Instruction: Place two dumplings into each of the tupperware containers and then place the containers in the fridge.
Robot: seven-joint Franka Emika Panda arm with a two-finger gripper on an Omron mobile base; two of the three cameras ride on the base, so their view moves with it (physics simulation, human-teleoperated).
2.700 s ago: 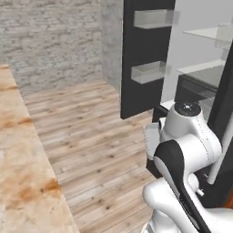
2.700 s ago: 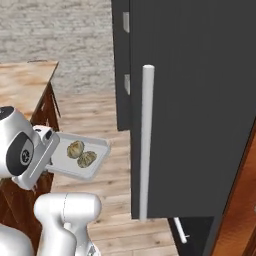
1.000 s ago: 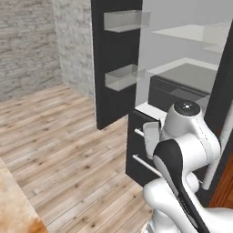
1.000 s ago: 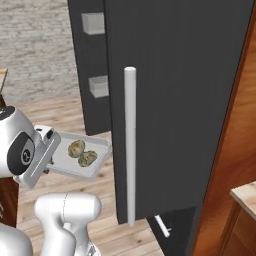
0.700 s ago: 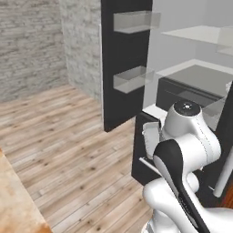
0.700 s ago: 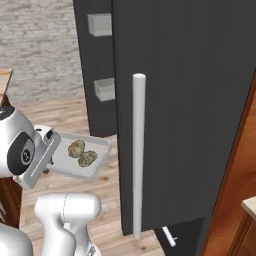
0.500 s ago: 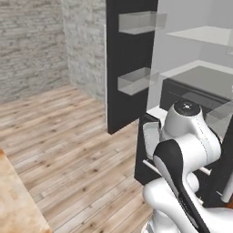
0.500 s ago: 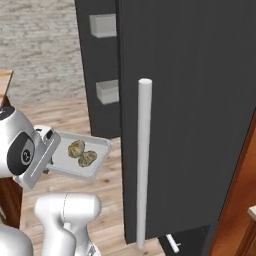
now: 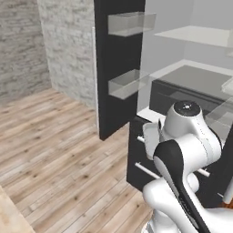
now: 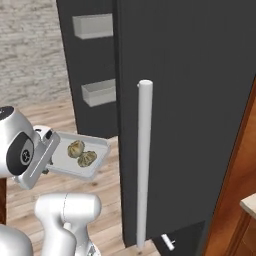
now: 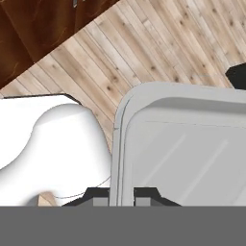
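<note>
We have the gripper (image 11: 121, 192) pinched on the near rim of one tupperware container (image 10: 64, 161) — in the hand view the two dark fingertips (image 11: 100, 194) sit on either side of the tray's edge, close together with the rim between them. The tray is carried in the air over the wood floor (image 9: 59, 154), out in front of the arm and just beside the fridge (image 10: 190, 100).

Two dumplings (image 10: 81, 153) lie inside it, touching each other, near its middle. The tray looks slightly tilted in the right base view; we cannot tell from these pictures how much.

The left fridge door (image 9: 118, 68) stands open, its clear door bins visible; pale shelves (image 9: 200, 36) show inside. The right door, with its long silver handle (image 10: 143, 165), is open too and stands between that camera and the interior.

Our judgement: loading of this tray is done, and what remains for it is placing it on a shelf.

Risks from here:
- The hold is on one rim only — the far end hangs free, so a quick swing or stop could tip the tray and roll the dumplings out over the low rim.
- The tray's far corner could strike the open right door or its handle on the way in.
- A shelf edge catching the tray's underside could lever it out of the fingers.
</note>
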